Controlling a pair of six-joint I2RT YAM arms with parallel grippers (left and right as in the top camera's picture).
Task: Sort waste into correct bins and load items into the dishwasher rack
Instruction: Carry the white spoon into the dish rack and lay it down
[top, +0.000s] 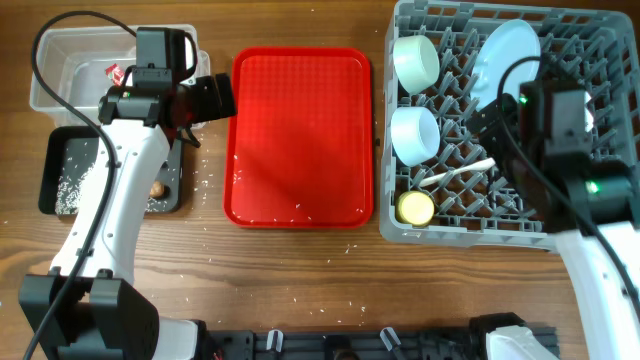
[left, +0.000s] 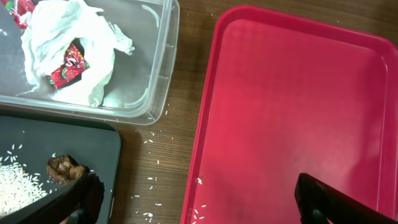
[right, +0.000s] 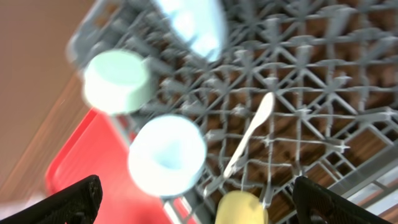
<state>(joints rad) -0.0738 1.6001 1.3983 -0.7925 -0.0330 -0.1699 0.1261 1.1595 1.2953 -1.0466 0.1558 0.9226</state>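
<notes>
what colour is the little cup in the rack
Yellow. The cup sits low in the rack, clearest in the overhead view.

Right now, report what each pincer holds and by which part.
Nothing is held. The left pincer and the right pincer both stand open, with nothing between their fingers.

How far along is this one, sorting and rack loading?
Done: plate, two bowls, cup and spoon sit in the rack; wrappers lie in the tub; rice and lump in the black tray. In hand: nothing; left claw and right claw are open, empty. Left: stray grains on the table and red tray.
</notes>
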